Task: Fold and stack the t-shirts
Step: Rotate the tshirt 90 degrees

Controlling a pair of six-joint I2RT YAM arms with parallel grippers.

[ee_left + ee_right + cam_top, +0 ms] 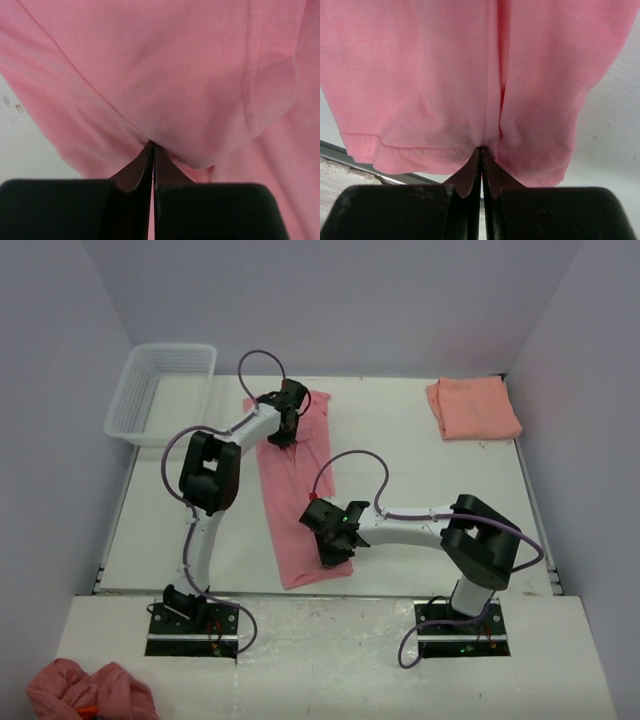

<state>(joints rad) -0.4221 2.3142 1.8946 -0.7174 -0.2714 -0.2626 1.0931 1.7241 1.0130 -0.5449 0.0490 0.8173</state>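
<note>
The rose-pink t-shirt [290, 505] lies as a long narrow strip down the middle of the table. My left gripper [283, 438] is shut on its far end; in the left wrist view the fabric [170, 75] bunches right at the closed gripper [151, 145]. My right gripper [331, 556] is shut on the near end by the hem; the right wrist view shows the stitched hem [420, 150] pinched at the closed gripper [481, 149]. The paler salmon-orange t-shirt [473, 407] rests folded at the back right, away from both grippers.
A white mesh basket [160, 390] stands at the back left corner. A crumpled pink cloth [90, 690] lies on the near ledge at the bottom left. The table's front edge [400, 592] runs just below the pink shirt's near end.
</note>
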